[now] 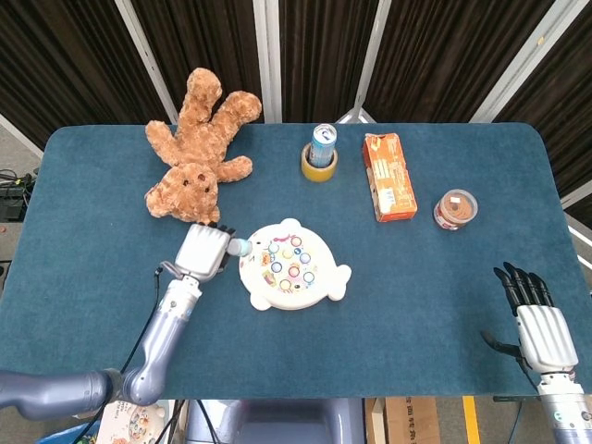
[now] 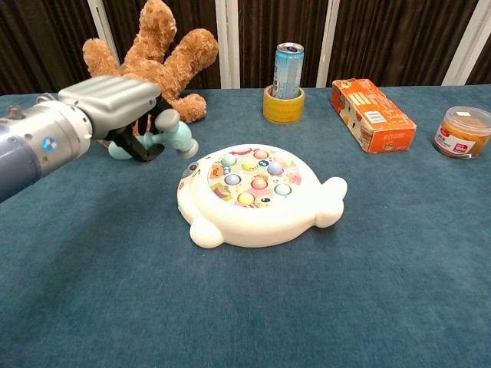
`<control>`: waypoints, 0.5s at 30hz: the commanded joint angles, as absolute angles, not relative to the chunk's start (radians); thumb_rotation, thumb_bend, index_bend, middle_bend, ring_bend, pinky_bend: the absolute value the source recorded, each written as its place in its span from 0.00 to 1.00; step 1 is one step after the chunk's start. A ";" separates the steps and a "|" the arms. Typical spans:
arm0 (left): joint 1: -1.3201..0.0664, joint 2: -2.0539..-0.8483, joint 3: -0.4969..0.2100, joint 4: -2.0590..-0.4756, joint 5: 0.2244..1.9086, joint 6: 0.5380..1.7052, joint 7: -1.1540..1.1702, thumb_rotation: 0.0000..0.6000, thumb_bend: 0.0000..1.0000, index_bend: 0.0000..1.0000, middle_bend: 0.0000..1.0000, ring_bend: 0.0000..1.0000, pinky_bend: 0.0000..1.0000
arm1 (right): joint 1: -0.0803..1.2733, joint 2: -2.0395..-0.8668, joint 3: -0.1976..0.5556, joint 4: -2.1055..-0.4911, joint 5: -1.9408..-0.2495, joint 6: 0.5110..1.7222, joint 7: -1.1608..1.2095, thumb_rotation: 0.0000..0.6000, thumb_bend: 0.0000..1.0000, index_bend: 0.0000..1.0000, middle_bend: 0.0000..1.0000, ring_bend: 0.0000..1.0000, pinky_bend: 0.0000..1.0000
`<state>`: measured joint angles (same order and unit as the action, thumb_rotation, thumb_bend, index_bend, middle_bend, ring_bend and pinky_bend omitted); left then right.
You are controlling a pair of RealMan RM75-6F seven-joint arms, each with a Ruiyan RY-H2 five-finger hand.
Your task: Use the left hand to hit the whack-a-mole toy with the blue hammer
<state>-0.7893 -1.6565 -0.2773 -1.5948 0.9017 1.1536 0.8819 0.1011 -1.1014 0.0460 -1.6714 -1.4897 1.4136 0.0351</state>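
- Head view: the left hand (image 1: pixel 204 250) grips the blue hammer (image 1: pixel 238 247), whose head sits just beside the left edge of the whack-a-mole toy (image 1: pixel 292 265) on the blue worktop (image 1: pixel 416 277). The right hand (image 1: pixel 536 319) rests near the front right corner, fingers apart, holding nothing.
- Chest view: the hammer's head hangs raised, just left of the toy, in front of the teddy bear (image 2: pixel 157 54).
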 commanded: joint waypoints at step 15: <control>-1.079 -1.717 -0.435 -1.575 0.477 1.119 1.148 1.00 0.65 0.68 0.53 0.42 0.55 | 0.103 -1.088 0.052 -1.681 -1.459 1.392 0.059 1.00 0.19 0.00 0.00 0.00 0.00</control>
<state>-1.0544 -1.7160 -0.4280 -1.5753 0.5057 1.1157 1.1275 0.1033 -1.0882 0.0517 -1.6809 -1.4580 1.3916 0.0594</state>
